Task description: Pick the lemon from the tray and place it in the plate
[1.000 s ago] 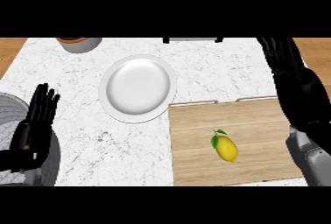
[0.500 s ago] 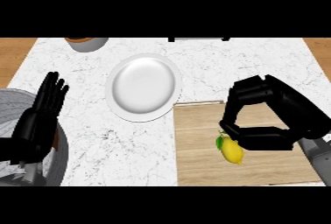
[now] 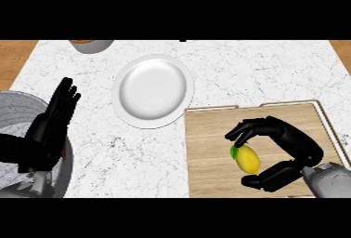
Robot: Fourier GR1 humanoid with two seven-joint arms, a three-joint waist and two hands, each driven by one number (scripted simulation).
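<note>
The yellow lemon point(image 3: 247, 160) with a green leaf lies on the wooden tray point(image 3: 208, 139) at the lower right of the head view. My right hand point(image 3: 291, 144) is curled round it, fingers on its leaf end and thumb by its lower end. Up and to the left, the white plate point(image 3: 152, 122) stands bare on the marble counter. At the left edge my left hand point(image 3: 51, 130) rests open with fingers up.
A grey bowl with a brown inside point(image 3: 90, 45) stands at the counter's far edge, above the plate. A large grey rounded shape point(image 3: 14, 109) fills the left edge behind my left hand. The tray has a raised rim point(image 3: 322, 111) on its right side.
My right hand has come down from the far right over the tray and curled its fingers and thumb round the lemon. The left hand has barely shifted.
</note>
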